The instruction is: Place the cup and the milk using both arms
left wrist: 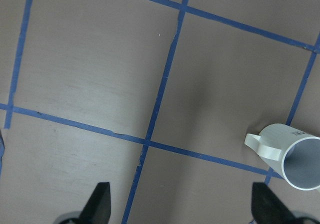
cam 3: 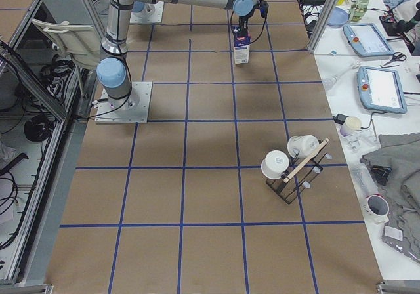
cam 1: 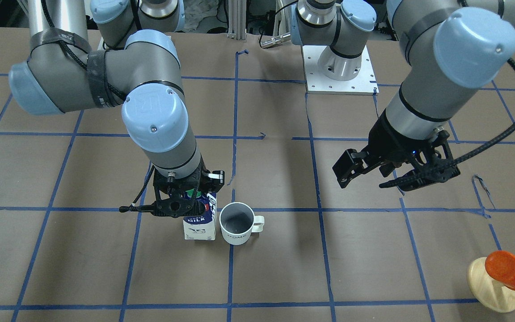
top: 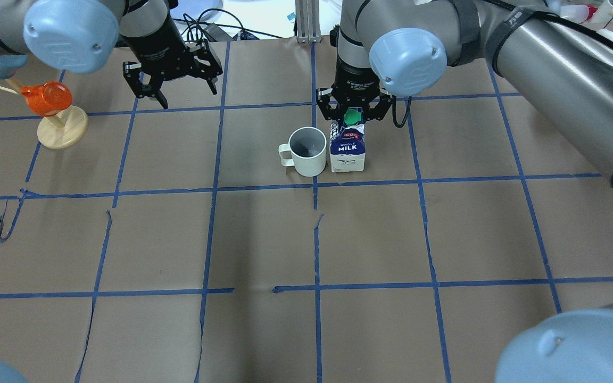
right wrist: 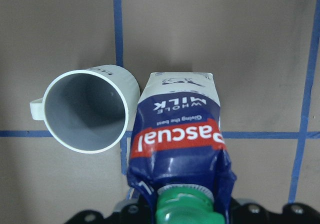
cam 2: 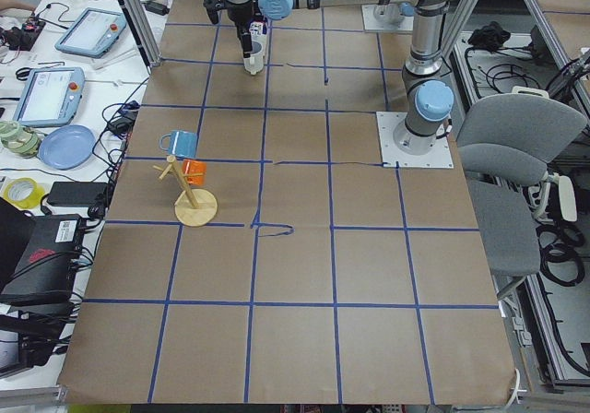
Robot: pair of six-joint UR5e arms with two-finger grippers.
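The white cup point(cam 1: 236, 228) stands upright near the table's middle, handle pointing away from the milk carton point(cam 1: 200, 223) right beside it. Both show from above in the overhead view, the cup point(top: 306, 151) and the milk point(top: 347, 154). My right gripper point(top: 353, 116) is shut on the carton's gable top by the green cap point(right wrist: 182, 211), and the carton rests on the table. My left gripper point(top: 179, 96) is open and empty, raised well to the left of the cup. The left wrist view has the cup point(left wrist: 295, 154) at its right edge.
An orange cup-like object point(top: 46, 98) hangs on a round wooden stand point(top: 61, 133) at the far left. The exterior right view shows a black mug rack point(cam 3: 292, 169) with white mugs. Brown paper with blue tape lines covers the table point(top: 306, 239).
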